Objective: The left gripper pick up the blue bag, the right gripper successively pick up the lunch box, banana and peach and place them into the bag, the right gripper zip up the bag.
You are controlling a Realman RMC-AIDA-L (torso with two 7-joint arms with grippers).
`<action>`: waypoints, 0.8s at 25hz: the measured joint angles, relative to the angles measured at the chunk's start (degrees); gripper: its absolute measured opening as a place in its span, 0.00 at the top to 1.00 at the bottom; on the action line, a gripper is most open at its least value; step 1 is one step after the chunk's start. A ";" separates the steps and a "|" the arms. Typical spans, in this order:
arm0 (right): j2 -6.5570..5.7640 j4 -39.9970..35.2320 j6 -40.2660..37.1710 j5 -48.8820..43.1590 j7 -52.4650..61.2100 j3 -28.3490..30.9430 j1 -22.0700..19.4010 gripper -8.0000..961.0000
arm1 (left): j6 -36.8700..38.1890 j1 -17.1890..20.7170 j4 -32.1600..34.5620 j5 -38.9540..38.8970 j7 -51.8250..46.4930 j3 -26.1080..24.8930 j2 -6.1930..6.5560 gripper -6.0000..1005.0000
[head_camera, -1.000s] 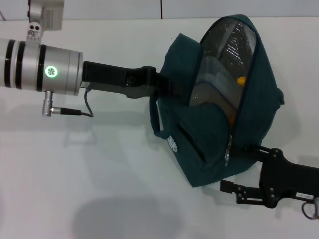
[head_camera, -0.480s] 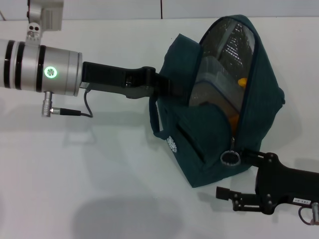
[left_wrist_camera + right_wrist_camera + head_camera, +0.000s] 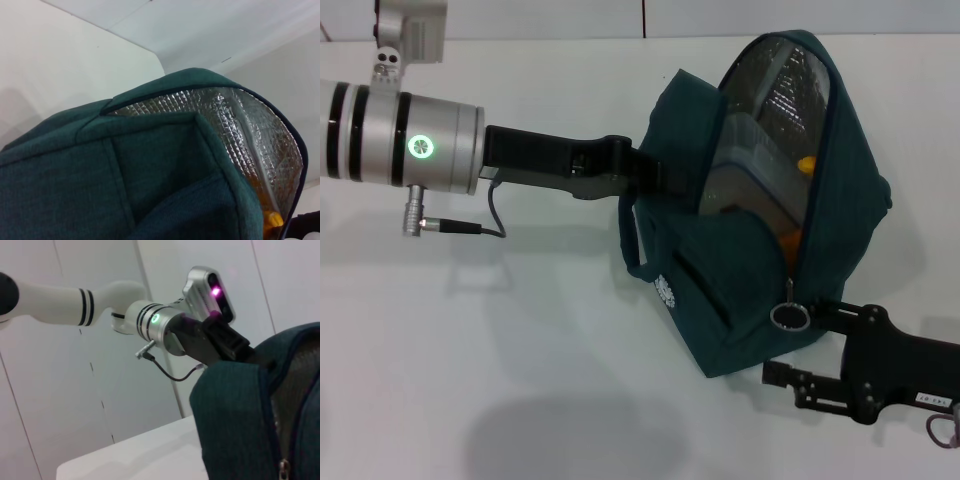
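Right hand (image 3: 798, 352) at blue bag (image 3: 760, 290) — ring pull (image 3: 788, 316) beside.

The blue bag (image 3: 760, 200) is matt woven cloth, faintly rough, its lining (image 3: 240, 125) a shiny quilted silver foil. The zipper pull (image 3: 788, 316) is a bright metal ring. The left gripper (image 3: 655, 178) is matt black — its wrist (image 3: 405, 135) smooth brushed metal. The right gripper (image 3: 800, 385) looks like dull black plastic. The tabletop (image 3: 520, 350) is smooth, matt white — the banana (image 3: 804, 164) slightly glossy.
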 joint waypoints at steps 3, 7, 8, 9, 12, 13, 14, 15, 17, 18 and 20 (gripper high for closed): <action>0.00 -0.11 0.08 0.06 0.62 -0.03 0.01 0.27 | 0.08 0.00 0.00 0.00 0.00 0.00 0.01 0.96; 0.08 -0.16 0.62 0.06 0.75 -0.18 0.08 0.44 | 0.20 0.07 0.00 0.00 0.07 0.00 0.03 0.96; 0.10 -0.17 0.81 0.06 0.77 -0.16 0.08 0.48 | 0.21 0.09 0.00 0.01 0.10 0.00 0.07 0.96; 0.10 -0.18 0.96 0.06 0.78 -0.11 0.07 0.51 | 0.21 0.09 0.00 0.01 0.14 0.00 0.12 0.96; 0.11 -0.19 1.31 0.12 0.80 0.01 0.01 0.62 | 0.22 0.09 0.00 0.03 0.20 0.00 0.27 0.96; 0.11 -0.19 1.37 0.15 0.80 0.03 0.00 0.65 | 0.22 0.09 0.00 0.04 0.21 0.00 0.30 0.96; 0.11 -0.19 1.38 0.19 0.80 0.04 0.00 0.68 | 0.22 0.09 0.00 0.04 0.21 0.00 0.31 0.96; 0.11 -0.19 1.40 0.25 0.81 0.04 0.00 0.71 | 0.22 0.09 0.00 0.05 0.22 0.00 0.31 0.96; 0.11 -0.19 1.41 0.32 0.82 0.05 0.00 0.77 | 0.22 0.09 0.00 0.06 0.23 0.00 0.32 0.96; 0.11 -0.19 1.41 0.52 0.83 0.05 0.00 0.80 | 0.22 0.09 0.00 0.07 0.24 0.00 0.33 0.96; 0.11 -0.19 1.41 0.85 0.83 0.04 -0.01 0.85 | 0.22 0.09 0.00 0.08 0.25 0.00 0.34 0.96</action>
